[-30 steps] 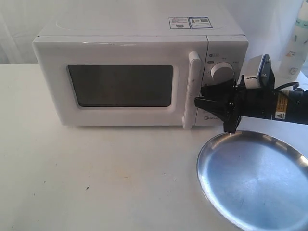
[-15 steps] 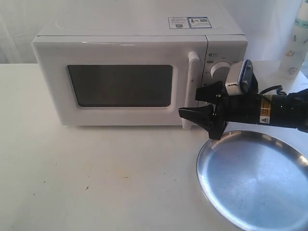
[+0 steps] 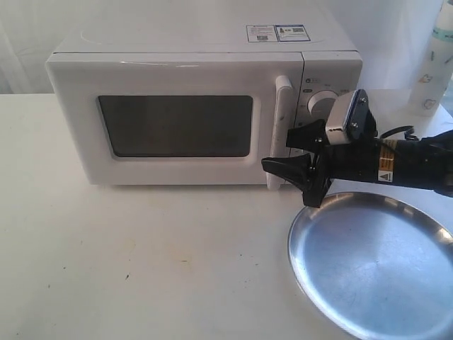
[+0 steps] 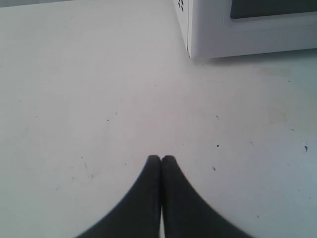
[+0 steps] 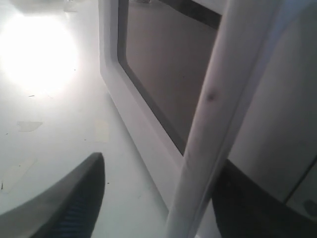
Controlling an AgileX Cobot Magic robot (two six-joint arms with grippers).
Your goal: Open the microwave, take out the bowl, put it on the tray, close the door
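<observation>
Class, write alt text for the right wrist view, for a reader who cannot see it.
The right gripper, jaws open, straddles the white bar handle of the door. Beyond lie the door's dark window and a white table.

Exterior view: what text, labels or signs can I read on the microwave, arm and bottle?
No words legible.
Stickers on microwave top: print too small.
Markings around the knob: blurred.
Label on right arm: warning triangle sign; text too small.
Bottle print: blurred.
</observation>
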